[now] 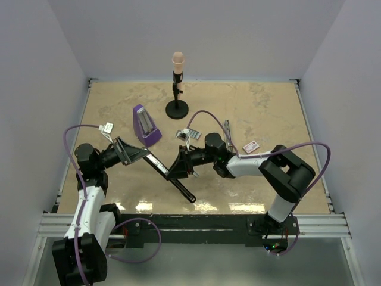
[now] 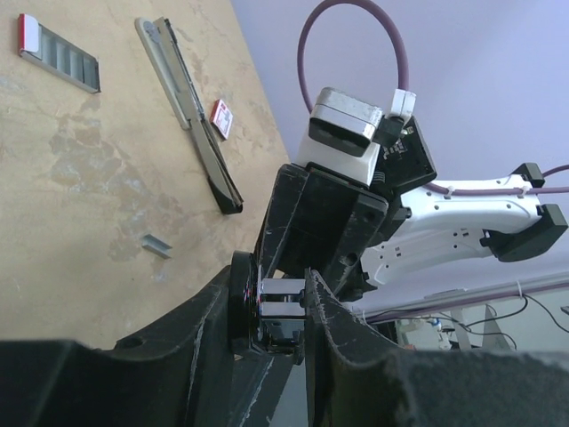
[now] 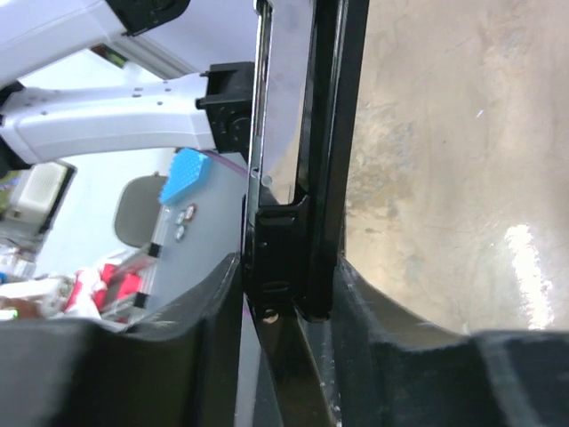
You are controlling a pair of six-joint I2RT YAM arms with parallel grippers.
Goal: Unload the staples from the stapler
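Note:
The black stapler is held off the table between both grippers, its free end slanting down toward the near edge. My left gripper is shut on its upper end; in the left wrist view its fingers clamp a chrome and black part of the stapler. My right gripper is shut on the stapler's middle, and its body runs up between the jaws in the right wrist view. A short silvery strip of staples lies on the table beyond my left gripper.
A purple wedge and a black stand with a pink top stand behind the grippers. A slim grey and black bar and a small pink-and-white card lie right of centre. A ribbed grey piece lies farther off.

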